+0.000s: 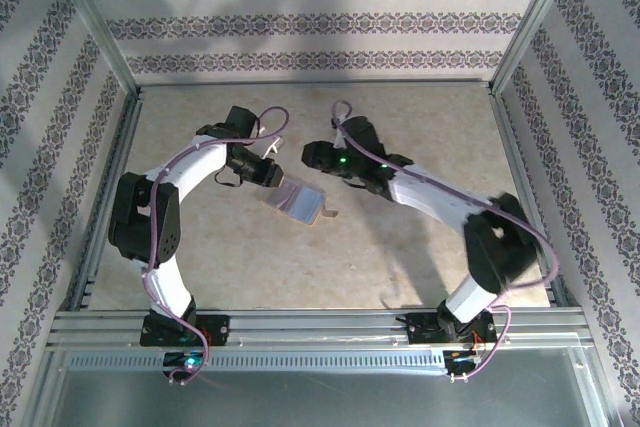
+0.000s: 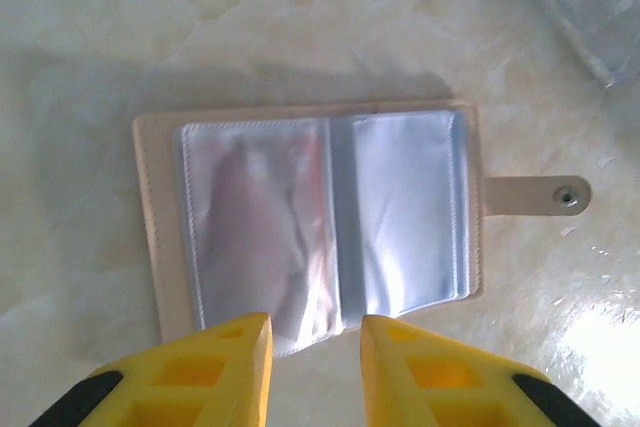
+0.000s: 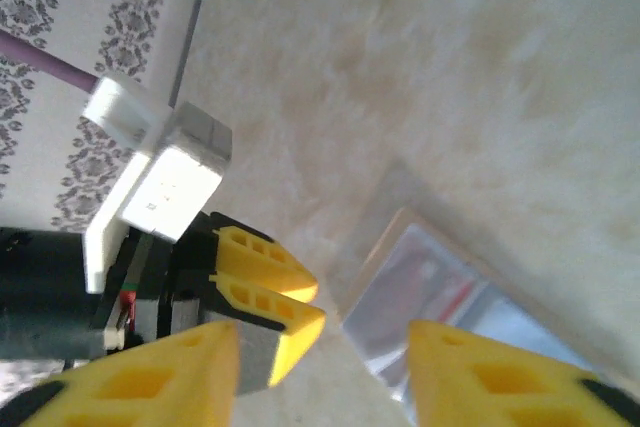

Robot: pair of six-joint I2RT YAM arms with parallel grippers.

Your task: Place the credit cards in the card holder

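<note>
The card holder [image 1: 300, 202] lay open at the centre of the table [image 1: 400, 267], a reddish credit card [image 3: 432, 282] seemingly in one clear sleeve [image 2: 405, 212]. The left gripper [image 2: 315, 357] hovered at its ten o'clock, jaws partly open and empty. The right gripper [image 3: 335, 367], at twelve, was open and empty. Closing there would meet only air, well above the holder.

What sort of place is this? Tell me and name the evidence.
Probably a robot test cell: an aluminium frame encloses a table, wallpaper-patterned panels serve as walls, and two arms are bolted to a rail at its near edge.
</note>
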